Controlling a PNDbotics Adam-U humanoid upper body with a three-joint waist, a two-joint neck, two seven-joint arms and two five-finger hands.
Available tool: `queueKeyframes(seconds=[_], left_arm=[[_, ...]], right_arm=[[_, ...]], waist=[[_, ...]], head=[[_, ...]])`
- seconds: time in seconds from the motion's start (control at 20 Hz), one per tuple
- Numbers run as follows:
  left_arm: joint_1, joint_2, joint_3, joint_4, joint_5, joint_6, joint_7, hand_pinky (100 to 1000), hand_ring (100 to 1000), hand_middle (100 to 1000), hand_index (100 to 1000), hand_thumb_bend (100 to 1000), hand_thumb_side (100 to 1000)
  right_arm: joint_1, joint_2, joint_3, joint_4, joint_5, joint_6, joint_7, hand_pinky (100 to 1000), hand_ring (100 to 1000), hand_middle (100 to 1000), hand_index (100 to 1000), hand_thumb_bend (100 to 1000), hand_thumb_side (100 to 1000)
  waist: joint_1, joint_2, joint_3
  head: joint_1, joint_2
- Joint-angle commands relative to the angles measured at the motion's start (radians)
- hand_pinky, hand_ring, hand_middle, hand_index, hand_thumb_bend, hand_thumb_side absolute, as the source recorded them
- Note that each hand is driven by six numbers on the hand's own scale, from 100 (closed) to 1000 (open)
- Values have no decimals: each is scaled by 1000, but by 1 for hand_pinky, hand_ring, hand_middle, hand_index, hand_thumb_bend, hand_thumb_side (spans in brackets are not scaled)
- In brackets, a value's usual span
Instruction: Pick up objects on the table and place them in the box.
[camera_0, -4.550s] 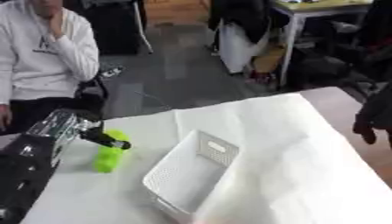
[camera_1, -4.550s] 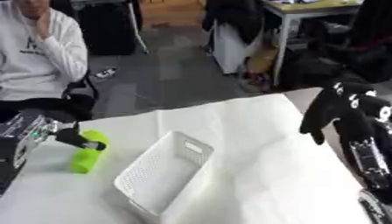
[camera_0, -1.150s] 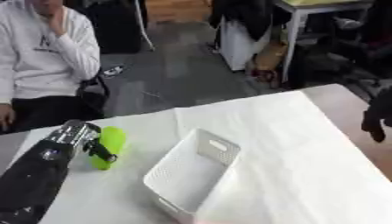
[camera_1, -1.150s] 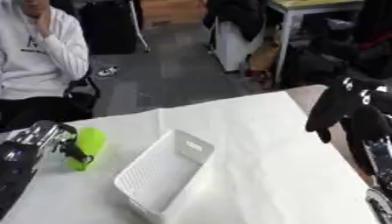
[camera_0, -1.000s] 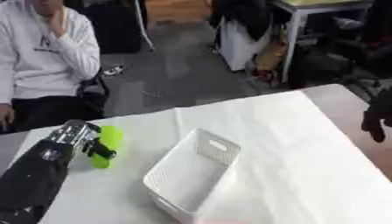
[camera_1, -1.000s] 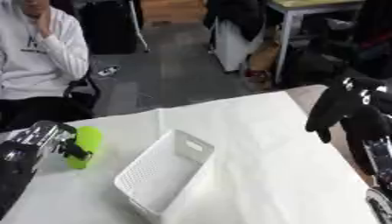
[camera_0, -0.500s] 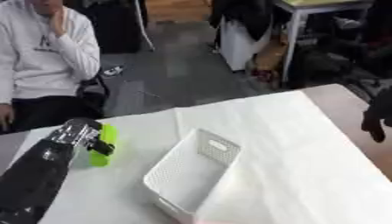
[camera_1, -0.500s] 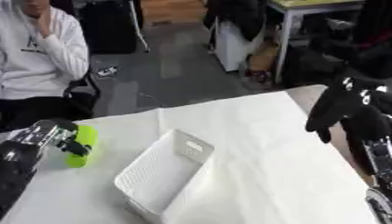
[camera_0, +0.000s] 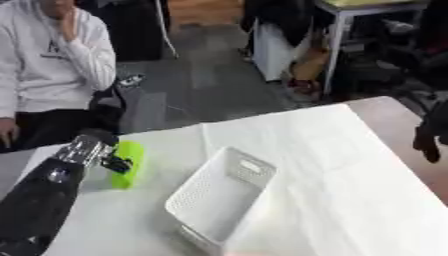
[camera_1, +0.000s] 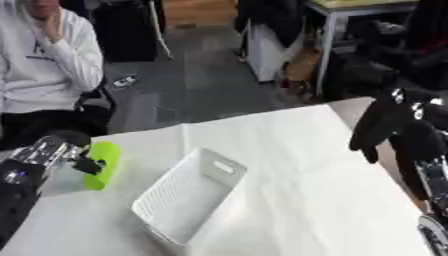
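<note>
1. The left hand is mostly hidden behind its own black-and-silver forearm at about 9 o'clock on the tabletop; dark fingertips lie against the lime-green object, but whether they are curled round it or merely touching it cannot be told.
2. The green object is a single elongated piece with rounded ends, lying near the tabletop's far-left edge, just left of the box and apart from it. What kind of thing it is cannot be made out.
3. The right hand hangs at about 3 o'clock over the tabletop's right edge, fingers relaxed and pointing downward, holding nothing. In the left eye view only a dark sliver of it shows at the frame's edge.
4. One white box, a perforated plastic basket with a handle slot in its far end, stands askew near the middle of the tabletop, its long axis running from 1 o'clock to 7 o'clock. Nothing can be seen inside it.
5. A white cloth covers most of the tabletop; bare brown surface shows along the right side.
6. Beyond the far edge lies a grey floor with dark furniture and a light-framed table at about 1 o'clock.
</note>
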Motion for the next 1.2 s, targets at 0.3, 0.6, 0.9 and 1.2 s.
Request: queueKeyframes(seconds=[0.3, 0.6, 0.9, 1.2], left_arm=[[-31, 29, 17, -14, -7, 20, 47, 293, 609, 662, 586, 588, 1000], [-27, 13, 30, 7, 56, 21, 56, 436, 775, 814, 737, 794, 1000], [-17, 0, 37, 28, 79, 48, 43, 529, 845, 872, 775, 923, 1000], [-7, -2, 53, 44, 66, 83, 32, 545, 856, 880, 783, 936, 1000]], right_arm=[[-7, -16, -4, -10, 4, -2, 1, 151, 395, 460, 517, 100, 694], [-11, -13, -3, -10, 2, -1, 2, 151, 395, 460, 517, 100, 692], [-24, -4, -1, -10, -2, 0, 6, 151, 396, 461, 518, 100, 696], [-44, 10, 1, -10, -8, 9, 12, 151, 396, 462, 520, 100, 699]], waist=[[-6, -14, 2], [-6, -11, -1], [-6, -3, -14], [-2, 9, -32]], head=[[15, -5], [24, -7], [52, -12], [92, -13]])
